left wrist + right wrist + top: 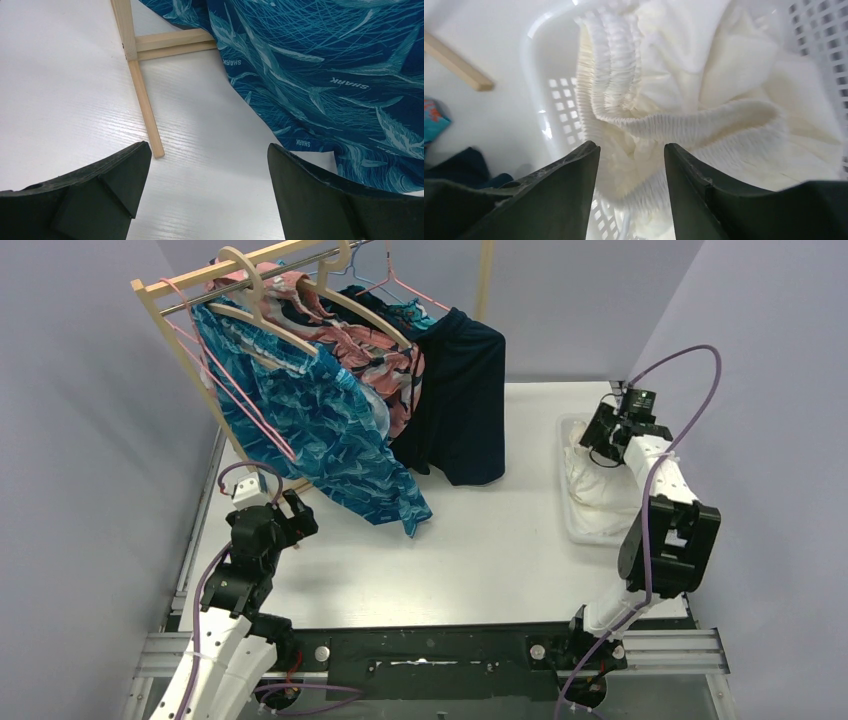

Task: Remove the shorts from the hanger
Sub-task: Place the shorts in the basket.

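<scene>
Top view: wooden rack point(168, 332) stands at the far left of the white table point(500, 560). Three pairs are visible on its hangers: teal shark-print shorts point(330, 430) in front, pink-and-navy floral shorts point(388, 365) behind them, then dark navy shorts point(462, 410). The teal pair's long axis slants from its hanger at upper left down to a hem near the table. The left gripper point(298, 516) sits just beside and below that cloth, so the left arm is much the nearer. The right gripper point(598, 445) is well apart, over the white basket point(563, 472) holding the white shorts point(592, 485).

Left wrist view: left gripper point(207, 150) is spread wide and empty. The shark-print cloth point(325, 75) lies ahead and to its right, the rack's leg point(144, 100) ahead to its left, with bare table between them.

Right wrist view: right gripper point(631, 146) is partly apart with no cloth pinched between its fingers. The white shorts point(684, 85) are bunched in the basket point(559, 100) beyond the tips.

Judgement: the teal pair goes next. The left arm has clear room to approach, though the rack leg is close.
</scene>
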